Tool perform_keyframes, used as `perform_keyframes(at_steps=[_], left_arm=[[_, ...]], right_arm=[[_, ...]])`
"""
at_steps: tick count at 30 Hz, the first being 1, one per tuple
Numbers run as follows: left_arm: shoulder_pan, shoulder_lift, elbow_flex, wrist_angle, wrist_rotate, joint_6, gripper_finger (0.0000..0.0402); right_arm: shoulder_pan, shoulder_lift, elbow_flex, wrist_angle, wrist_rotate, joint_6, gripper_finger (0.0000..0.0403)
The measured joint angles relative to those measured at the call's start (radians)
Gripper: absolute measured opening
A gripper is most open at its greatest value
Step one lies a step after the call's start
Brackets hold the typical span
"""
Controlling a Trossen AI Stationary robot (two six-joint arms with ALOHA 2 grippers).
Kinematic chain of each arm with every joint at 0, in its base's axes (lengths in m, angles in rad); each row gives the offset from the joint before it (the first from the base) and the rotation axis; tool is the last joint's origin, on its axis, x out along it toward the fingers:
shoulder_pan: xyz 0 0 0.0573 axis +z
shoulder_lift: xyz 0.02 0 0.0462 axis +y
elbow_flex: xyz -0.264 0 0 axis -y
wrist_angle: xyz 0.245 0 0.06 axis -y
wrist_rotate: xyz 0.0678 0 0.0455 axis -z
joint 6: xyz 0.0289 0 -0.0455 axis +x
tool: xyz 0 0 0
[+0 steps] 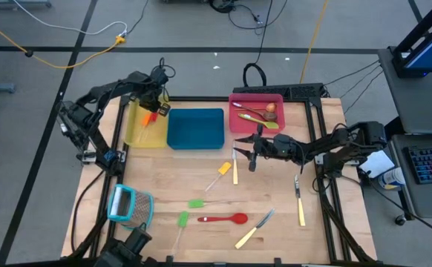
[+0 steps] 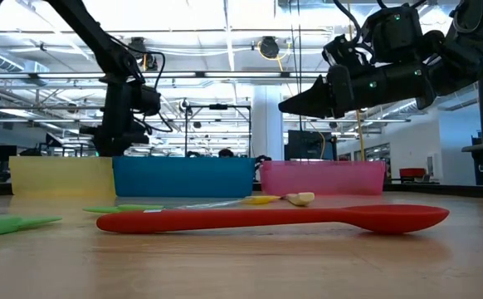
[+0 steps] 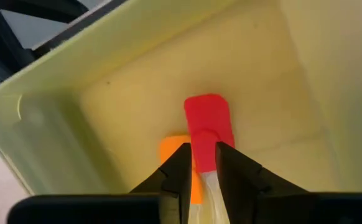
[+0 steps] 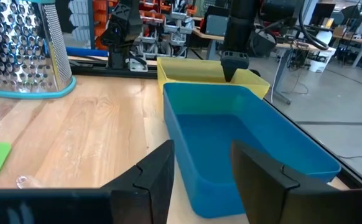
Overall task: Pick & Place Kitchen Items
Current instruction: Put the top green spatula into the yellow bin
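Observation:
My left gripper (image 1: pixel 154 113) points down into the yellow tray (image 1: pixel 136 133). Its fingers stand slightly apart around the pale handle of a red spatula (image 3: pixel 209 127), whose head lies beside an orange spatula (image 3: pixel 171 152) on the tray floor. My right gripper (image 1: pixel 252 157) hovers level over the table's middle, open, with nothing between its fingers (image 4: pixel 199 168). Several utensils lie flat on the table: a yellow spatula (image 1: pixel 222 169), a knife (image 1: pixel 235 170), two green spatulas (image 1: pixel 195 202), a red spoon (image 1: pixel 223 219) and two more knives (image 1: pixel 254 230). Spoons lie in the red tray (image 1: pixel 257 111). My left gripper has the red spatula's neck and handle (image 3: pixel 207 177) in the narrow gap between its two fingers, which come from above, pointing down. Whether the fingers touch it, I cannot tell. The spatula's head is down at the tray floor.
A blue tray (image 1: pixel 195 127) stands between the yellow and red ones along the far side. A grater with a light-blue frame (image 1: pixel 131 204) lies near the left front. The table's right edge has bare wood beside the knife (image 1: pixel 299 204).

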Motion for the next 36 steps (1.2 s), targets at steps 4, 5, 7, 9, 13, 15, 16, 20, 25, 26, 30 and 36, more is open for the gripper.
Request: perform_keyframes(at_steps=[4,5,7,9,13,15,16,20,25,26,30,36], left_arm=[[0.0,-0.001,0.0,-0.002,0.003,-0.001,0.0078],[0.0,-0.004,0.0,-0.006,0.013,-0.004,0.0076],[0.0,-0.019,0.0,-0.009,0.017,-0.013,0.0071],[0.0,-0.04,0.0,-0.005,0.019,-0.008,0.0067],[-0.01,-0.11,0.0,-0.011,0.021,0.007,0.0065],[-0.024,-0.172,0.0,-0.01,0.023,0.019,0.0066],[-0.034,-0.207,0.0,-0.01,0.023,0.018,0.0066],[-0.11,-0.365,0.0,0.003,0.024,0.007,0.0067],[-0.259,-0.533,0.002,0.051,0.027,-0.013,0.0067],[-0.293,-0.556,0.002,0.057,0.027,-0.02,0.0067],[-0.434,-0.62,0.002,0.071,0.027,-0.057,0.0067],[-0.633,-0.621,0.002,0.111,0.026,-0.084,0.0067]], right_arm=[[0.0,0.0,0.0,0.0,0.0,0.034,0.0148],[0.0,0.0,0.0,0.0,0.0,0.039,0.0147],[0.0,0.0,0.0,0.0,0.0,0.042,0.0145],[0.0,0.0,0.0,0.0,0.0,0.042,0.0144],[0.0,0.0,0.0,0.0,0.0,0.043,0.0144],[0.0,0.0,0.0,0.0,0.0,0.043,0.0145],[0.0,0.0,0.0,0.0,0.0,0.043,0.0145],[0.0,0.0,0.0,0.0,0.0,0.044,0.0145],[0.003,0.0,0.0,0.0,0.001,0.062,0.0144],[0.004,0.0,0.0,0.0,0.001,0.077,0.0143],[0.004,0.0,0.0,0.0,0.0,0.103,0.0142],[0.004,0.0,0.0,0.0,0.001,0.103,0.0142]])
